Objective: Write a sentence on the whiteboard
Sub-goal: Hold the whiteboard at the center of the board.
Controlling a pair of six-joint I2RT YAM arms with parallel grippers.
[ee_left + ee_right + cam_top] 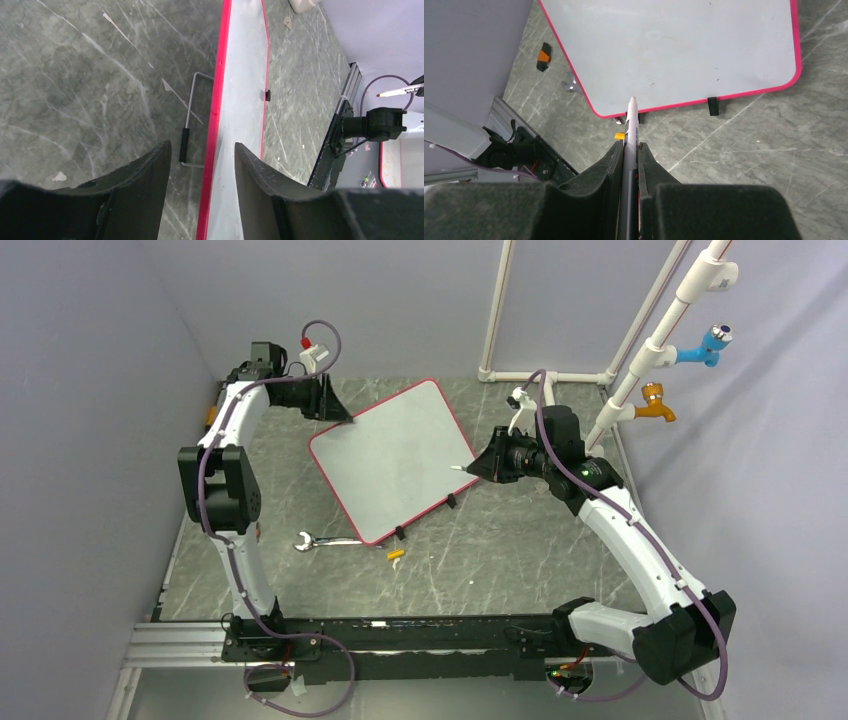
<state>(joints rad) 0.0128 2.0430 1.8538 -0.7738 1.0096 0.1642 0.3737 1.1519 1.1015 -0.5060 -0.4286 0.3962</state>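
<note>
Grey marbled tabletop [520,540]: the whiteboard [390,460] lies askew between the two arms.
Left gripper [202,146] stands half-spread astride its far-left red rim, grip uncertain. Right gripper [628,145] pinches a pen [631,112], whose tip points left at the board's right rim.

The grey marbled table [520,560] is carrying 4 loose things. The whiteboard [390,460] is lying near the middle, turned diagonally. A silver wrench [330,541] is lying just beside its near corner, with a small yellow piece [397,556] close by. A small orange-and-black piece [543,56] is sitting near the table's left edge.
</note>
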